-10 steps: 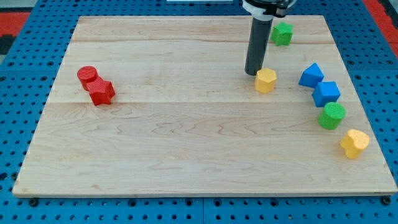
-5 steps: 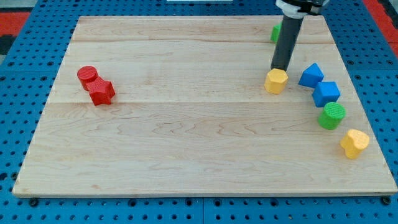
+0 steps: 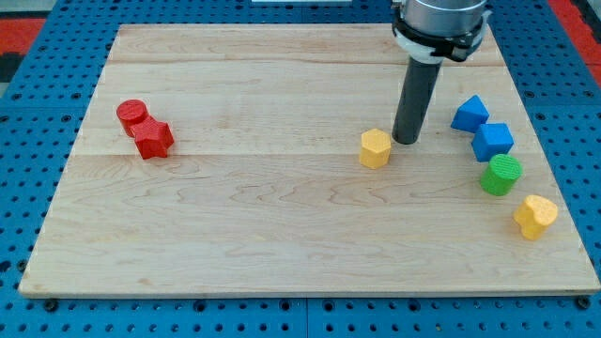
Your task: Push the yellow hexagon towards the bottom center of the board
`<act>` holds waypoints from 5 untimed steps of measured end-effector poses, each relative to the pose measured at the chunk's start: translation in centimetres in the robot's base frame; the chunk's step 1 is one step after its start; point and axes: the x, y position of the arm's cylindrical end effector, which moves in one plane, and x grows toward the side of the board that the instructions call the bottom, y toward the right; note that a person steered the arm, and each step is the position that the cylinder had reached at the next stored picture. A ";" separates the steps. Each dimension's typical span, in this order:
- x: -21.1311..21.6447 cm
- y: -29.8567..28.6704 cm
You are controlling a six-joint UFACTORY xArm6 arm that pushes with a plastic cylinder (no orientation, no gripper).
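Right of the desk's (image 3: 282, 216) centre, the yellow hexagon (image 3: 375, 148) lies just beside my tip (image 3: 406, 141), which stands at its upper right; contact cannot be confirmed. No gripper is fitted, only the rod. Along the view's right edge run a blue triangular block (image 3: 470, 114), a blue block (image 3: 492, 141), a green cylinder (image 3: 501, 175) and a yellow block (image 3: 534, 216). At the view's left, a red cylinder (image 3: 131, 115) touches a red block (image 3: 152, 139).

Lab bench: wooden board (image 3: 282, 216) on blue pegboard (image 3: 38, 113).
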 end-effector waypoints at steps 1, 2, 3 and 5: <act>0.9 -2.0; 0.9 -7.7; 0.9 -14.4; 7.7 -12.4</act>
